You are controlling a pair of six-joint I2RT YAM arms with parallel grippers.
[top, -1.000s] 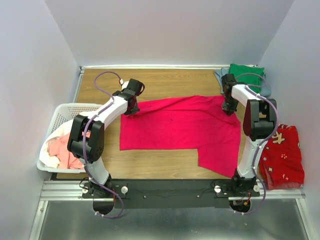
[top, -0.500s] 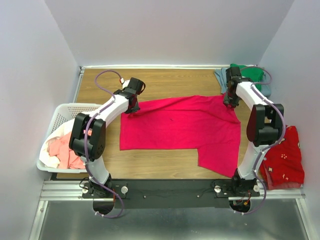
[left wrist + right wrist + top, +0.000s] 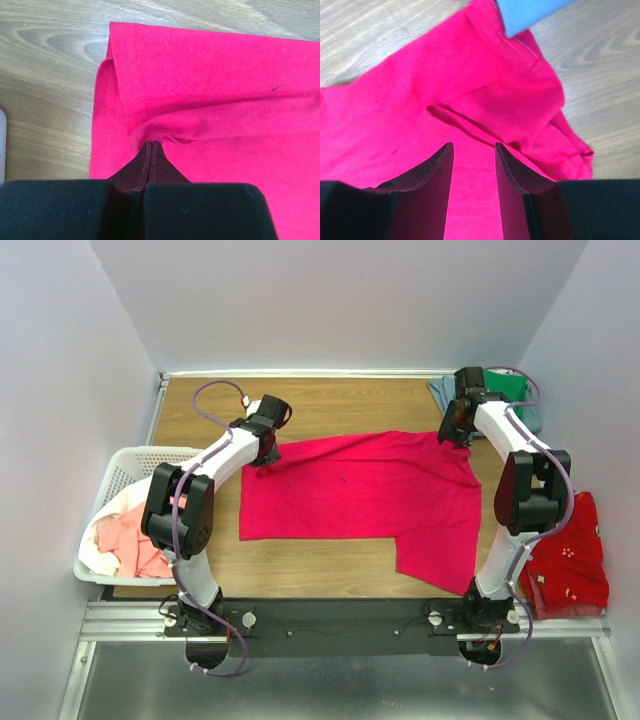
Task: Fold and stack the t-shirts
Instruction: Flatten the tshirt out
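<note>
Soft, light, apt to droop; best pinched at hem corners of the crimson t-shirt (image 3: 360,490); clamped so by left fingers (image 3: 144,162); overhung by parted, empty right fingers (image 3: 437,170).

arms: left arm (image 3: 225,455), right arm (image 3: 497,425), white shells, black joints | cables (image 3: 212,384): lilac-grey loops | base plate (image 3: 330,618): black, on silver rail | left gripper (image 3: 151,150), right gripper (image 3: 474,149): dark tapered fingers, black housing

Light fell evenly from above, with faint shadows on the table (image 3: 330,400). The crimson t-shirt (image 3: 360,485) looked oversaturated (nearly glowing). Wrist views were sharp on cloth, softer near the lens.
</note>
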